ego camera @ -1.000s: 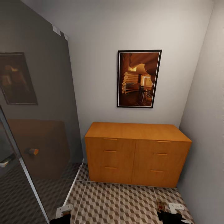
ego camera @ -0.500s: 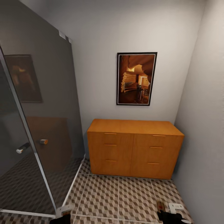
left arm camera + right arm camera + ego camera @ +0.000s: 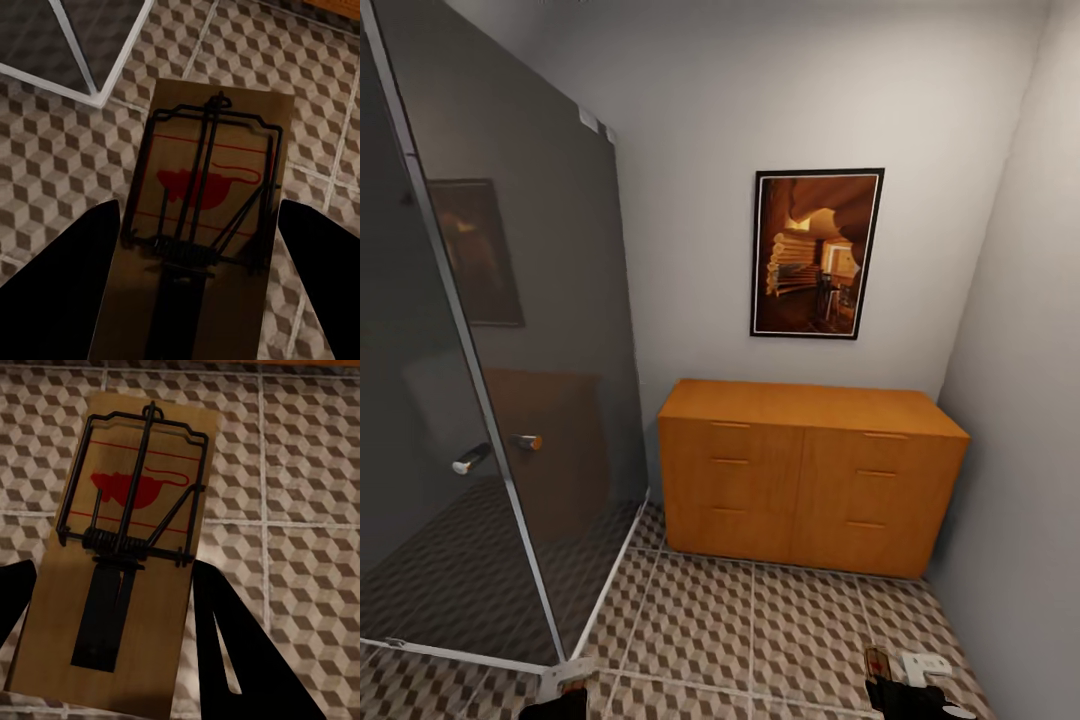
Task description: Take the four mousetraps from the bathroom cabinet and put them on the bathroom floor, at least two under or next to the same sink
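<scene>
Brown wooden mousetrap (image 3: 196,225) sits between the two dark fingers of the left end effector (image 3: 196,247), board flat, black wire frame and coil spring on top, a red mouse figure printed under the bar; the fingers flank both long edges closely, so the left end effector looks clamped on it. A second mousetrap (image 3: 124,547) of the same make lies between the fingers of the right end effector (image 3: 112,607), spring and black plate toward the wrist, red mouse print toward the free end; one dark finger (image 3: 240,652) runs along its edge and the other just touches the opposite edge, so this one also appears held. From the head, a sliver of that second board (image 3: 877,664) shows at the near right beside the right end effector (image 3: 905,695); the left end effector (image 3: 565,690) shows at the near left edge, its load hidden there. Both traps hang above the bathroom floor (image 3: 760,620), cube-patterned tiles in brown, beige and white with pale grout. Far across those tiles, against the back wall, stands the orange-brown cabinet (image 3: 810,470), flat top bare, drawer fronts closed, slim bar handles in two columns. On the wall above it hangs a black-framed picture (image 3: 816,254) in amber tones. To the left, a dark tinted glass shower screen (image 3: 510,380) with a metal frame and a chrome handle (image 3: 472,458); a grey wall closes the right side.
</scene>
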`<state>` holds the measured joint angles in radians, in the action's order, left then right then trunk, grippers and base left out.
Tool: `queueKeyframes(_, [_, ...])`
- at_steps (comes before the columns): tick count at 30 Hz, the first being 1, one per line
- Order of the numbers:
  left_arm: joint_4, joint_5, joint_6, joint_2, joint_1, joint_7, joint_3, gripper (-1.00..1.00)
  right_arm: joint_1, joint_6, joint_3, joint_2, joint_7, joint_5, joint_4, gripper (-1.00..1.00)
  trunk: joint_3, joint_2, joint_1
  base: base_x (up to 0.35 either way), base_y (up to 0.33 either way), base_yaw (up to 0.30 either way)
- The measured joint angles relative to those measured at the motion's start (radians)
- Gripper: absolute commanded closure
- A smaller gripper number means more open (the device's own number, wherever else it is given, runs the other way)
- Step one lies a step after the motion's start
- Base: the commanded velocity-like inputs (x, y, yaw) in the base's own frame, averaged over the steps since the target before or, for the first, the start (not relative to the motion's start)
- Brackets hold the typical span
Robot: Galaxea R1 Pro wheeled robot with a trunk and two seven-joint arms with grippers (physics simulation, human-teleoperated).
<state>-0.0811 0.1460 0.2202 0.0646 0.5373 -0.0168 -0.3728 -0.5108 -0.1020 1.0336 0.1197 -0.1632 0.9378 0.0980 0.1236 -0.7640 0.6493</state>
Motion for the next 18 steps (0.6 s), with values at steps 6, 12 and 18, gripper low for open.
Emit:
queueKeyframes(6, [0.000, 0.001, -0.005, -0.001, 0.000, -0.003, 0.000, 1.00, 0.000, 0.000, 0.000, 0.000, 0.000, 0.000, -0.001, 1.00, 0.000, 0.000, 0.000, 0.000, 0.000, 0.292])
queueKeyframes(12, [0.000, 0.002, -0.005, -0.001, 0.000, -0.003, 0.001, 1.00, 0.000, 0.000, 0.000, -0.001, 0.000, 0.000, -0.009, 1.00, 0.000, 0.000, 0.000, 0.000, 0.000, 0.294])
queueKeyframes(18, [0.001, 0.003, 0.001, -0.012, 0.000, -0.003, 0.001, 1.00, 0.000, 0.000, 0.000, -0.002, 0.000, 0.000, -0.011, 1.00, 0.000, 0.000, 0.000, 0.000, 0.000, 0.294])
